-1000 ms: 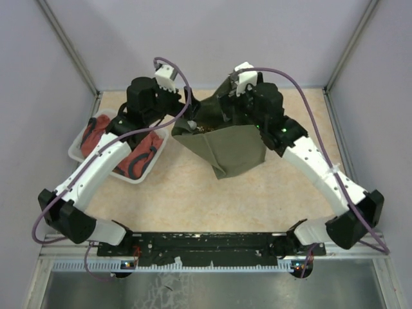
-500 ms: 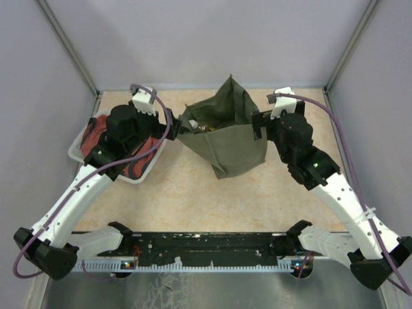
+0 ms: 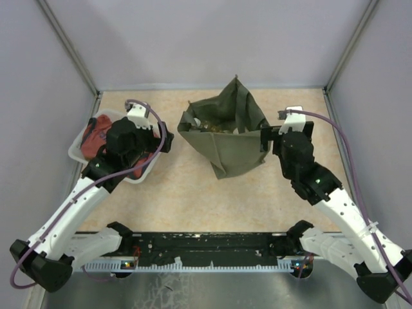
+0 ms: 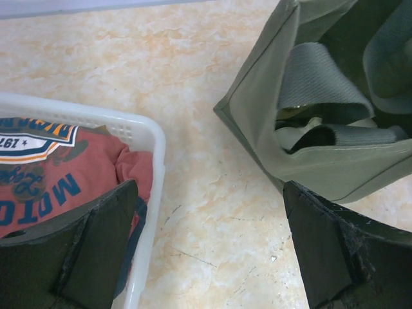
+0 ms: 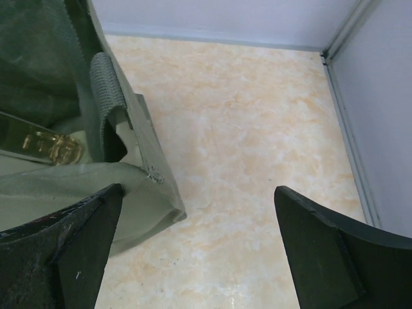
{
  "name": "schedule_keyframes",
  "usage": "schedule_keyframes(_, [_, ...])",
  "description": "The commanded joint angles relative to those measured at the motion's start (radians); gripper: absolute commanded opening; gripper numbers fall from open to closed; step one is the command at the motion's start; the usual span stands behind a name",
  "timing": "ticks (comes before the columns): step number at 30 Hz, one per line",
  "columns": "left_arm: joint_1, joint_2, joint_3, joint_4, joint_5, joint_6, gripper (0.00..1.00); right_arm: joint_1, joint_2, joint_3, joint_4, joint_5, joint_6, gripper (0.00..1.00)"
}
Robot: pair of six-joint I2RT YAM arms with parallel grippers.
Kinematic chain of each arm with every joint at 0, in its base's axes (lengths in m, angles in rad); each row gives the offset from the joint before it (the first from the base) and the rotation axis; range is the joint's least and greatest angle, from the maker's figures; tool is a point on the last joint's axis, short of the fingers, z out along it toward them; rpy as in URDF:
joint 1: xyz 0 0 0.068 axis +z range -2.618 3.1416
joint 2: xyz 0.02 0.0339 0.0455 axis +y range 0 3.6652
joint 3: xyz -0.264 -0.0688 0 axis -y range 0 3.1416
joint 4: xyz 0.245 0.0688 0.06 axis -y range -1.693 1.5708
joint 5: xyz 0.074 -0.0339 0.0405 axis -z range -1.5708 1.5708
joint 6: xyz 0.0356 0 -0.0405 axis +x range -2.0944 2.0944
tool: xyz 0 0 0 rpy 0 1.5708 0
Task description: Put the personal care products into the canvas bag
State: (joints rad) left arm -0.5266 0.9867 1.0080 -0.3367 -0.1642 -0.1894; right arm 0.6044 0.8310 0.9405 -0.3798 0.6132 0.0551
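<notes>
The olive-green canvas bag [image 3: 226, 143] stands upright at the table's middle, mouth open and straps folded inside. It also shows in the left wrist view [image 4: 270, 96] and the right wrist view [image 5: 138, 138]. The personal care products are mostly hidden inside it; only a pale piece [image 4: 291, 137] and a gold-printed piece [image 5: 50, 147] show. My left gripper [image 3: 166, 143] is open and empty just left of the bag, over the tray's right edge. My right gripper [image 3: 264, 139] is open and empty at the bag's right side [image 5: 193, 257].
A clear plastic tray [image 3: 78, 147] at the far left holds the red-and-black printed T-shirt [image 3: 96, 132]; its white rim [image 4: 151, 138] is beside my left finger. Walls enclose the back and sides [image 5: 347, 122].
Both arms have drawn back from above the bag's mouth. The left gripper moved left and down over the tray's right edge, the right gripper moved right and down beside the bag. The bag's top has fallen open.
</notes>
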Motion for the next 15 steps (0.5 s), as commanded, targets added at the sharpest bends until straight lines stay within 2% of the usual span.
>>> schedule_keyframes(1, [-0.001, -0.041, 0.002, -0.046, -0.078, -0.023, 1.0, -0.005, -0.054, 0.023, -0.128, 0.238, -0.003, 0.99])
schedule_keyframes(4, [0.0, -0.053, -0.019, -0.06, -0.094, -0.035, 1.0, -0.005, -0.085, 0.034, -0.153, 0.285, 0.007, 0.99])
schedule_keyframes(11, [-0.001, -0.046, -0.032, -0.084, -0.126, -0.054, 1.0, -0.005, -0.157, 0.057, -0.157, 0.258, 0.02, 0.99])
schedule_keyframes(15, [-0.002, -0.043, -0.044, -0.072, -0.133, -0.058, 1.0, -0.005, -0.133, 0.026, -0.145, 0.27, 0.011, 0.99])
